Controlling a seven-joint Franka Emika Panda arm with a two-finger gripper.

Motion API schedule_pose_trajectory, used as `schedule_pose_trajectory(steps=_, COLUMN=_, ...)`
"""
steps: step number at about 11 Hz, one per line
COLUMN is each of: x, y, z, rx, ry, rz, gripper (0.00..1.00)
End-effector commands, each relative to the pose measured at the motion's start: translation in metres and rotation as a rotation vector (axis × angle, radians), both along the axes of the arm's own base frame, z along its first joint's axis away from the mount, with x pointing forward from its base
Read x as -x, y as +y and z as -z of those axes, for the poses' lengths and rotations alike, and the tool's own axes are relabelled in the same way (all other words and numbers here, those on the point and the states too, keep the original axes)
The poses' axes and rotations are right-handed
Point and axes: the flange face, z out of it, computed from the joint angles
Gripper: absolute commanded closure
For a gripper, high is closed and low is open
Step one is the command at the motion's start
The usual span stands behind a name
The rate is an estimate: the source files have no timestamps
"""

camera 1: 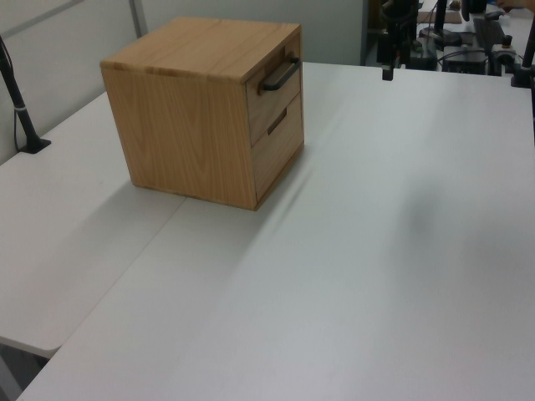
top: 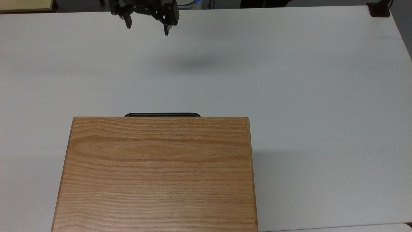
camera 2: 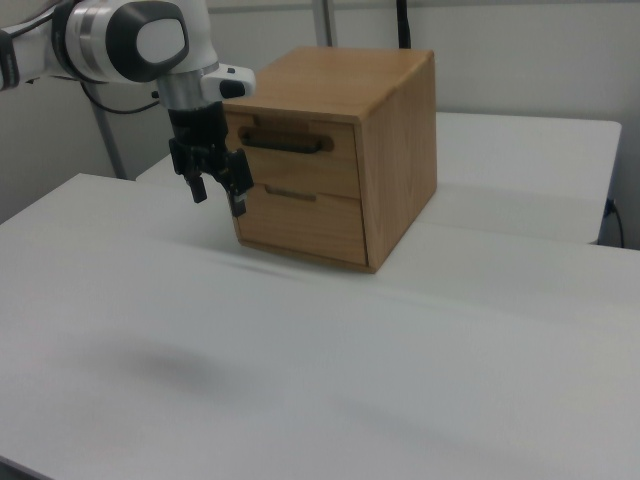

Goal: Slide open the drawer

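Observation:
An oak cabinet (top: 157,174) stands on the white table, at the lower middle of the top view. Its upper drawer (camera 2: 300,162) sits flush with the cabinet front, shut, and carries a long black bar handle (camera 2: 285,143) (top: 162,114) (camera 1: 278,75). A lower drawer (camera 2: 300,228) with a cut-out finger slot sits under it. My gripper (top: 147,29) (camera 2: 218,198) (camera 1: 389,67) hangs above the table at the far edge, well away from the handle. It is open, its fingers point down, and nothing is between them.
The white table (top: 289,96) spreads wide between gripper and cabinet. A black clamp post (top: 379,9) sits at the top view's far right corner. A black pole (camera 1: 21,109) stands at the left view's left. Lab gear (camera 1: 485,42) lies behind the table.

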Motion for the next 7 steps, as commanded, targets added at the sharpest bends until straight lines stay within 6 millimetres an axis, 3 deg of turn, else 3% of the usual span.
schedule_pose_trajectory(steps=1, x=0.0, y=-0.001, z=-0.007, rx=0.003, ry=0.002, rz=0.27, gripper=0.0)
schedule_pose_trajectory(steps=7, x=-0.02, y=0.012, z=-0.023, rx=-0.11, ry=-0.164, rz=0.883, gripper=0.0)
